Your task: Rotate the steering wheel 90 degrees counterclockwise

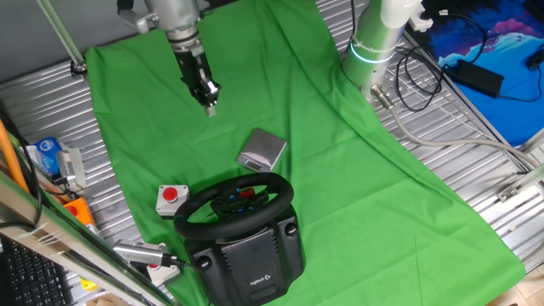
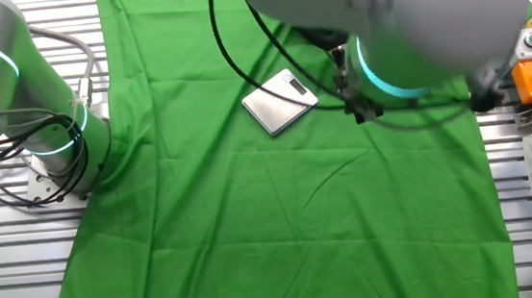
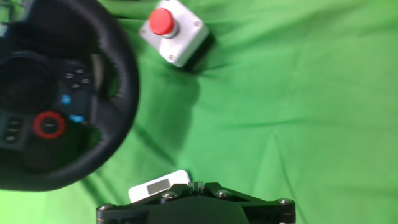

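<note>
One approach left: I'd lower my gripper [image 1: 210, 105], seemingly narrow and empty, squarely onto the steering wheel [image 1: 235, 205] rim.

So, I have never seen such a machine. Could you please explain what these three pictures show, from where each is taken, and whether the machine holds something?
There are two robot arms, one with a two-finger gripper, standing at a metal table covered by a green cloth.

Two pictures come from fixed cameras on different sides of the table. In one of them the gripper's arm blocks much of the view. The third comes from a camera on the hand, looking along the fingers down at the cloth.

On the cloth lie a black steering wheel on a dark base, a small white box with a red button, and a flat silver device with a small display.

The gripper hangs in the air above the cloth, apart from the wheel. Nothing seems to be held, and the fingers are shut.
</note>
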Robot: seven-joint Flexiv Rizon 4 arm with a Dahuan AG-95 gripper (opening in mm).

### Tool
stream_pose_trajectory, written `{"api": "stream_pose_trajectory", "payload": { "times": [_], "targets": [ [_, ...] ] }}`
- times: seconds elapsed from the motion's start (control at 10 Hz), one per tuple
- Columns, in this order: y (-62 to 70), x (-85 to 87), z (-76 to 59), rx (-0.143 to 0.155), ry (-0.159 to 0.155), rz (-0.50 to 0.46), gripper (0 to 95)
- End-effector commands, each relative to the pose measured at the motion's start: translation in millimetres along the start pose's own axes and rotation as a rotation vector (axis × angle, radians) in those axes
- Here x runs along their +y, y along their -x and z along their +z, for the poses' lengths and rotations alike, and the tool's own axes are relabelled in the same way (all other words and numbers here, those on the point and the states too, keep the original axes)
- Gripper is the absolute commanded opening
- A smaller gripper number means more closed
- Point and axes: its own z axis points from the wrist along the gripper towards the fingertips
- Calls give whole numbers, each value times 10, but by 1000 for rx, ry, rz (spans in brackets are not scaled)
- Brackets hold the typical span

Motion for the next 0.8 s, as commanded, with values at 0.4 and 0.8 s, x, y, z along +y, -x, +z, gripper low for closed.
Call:
{"api": "stream_pose_trajectory", "payload": {
  "times": [0.4, 0.8],
  "targets": [
    [7, 6, 6, -12, 49, 49, 0],
    [7, 6, 6, -16, 68, 65, 0]
  ]
}}
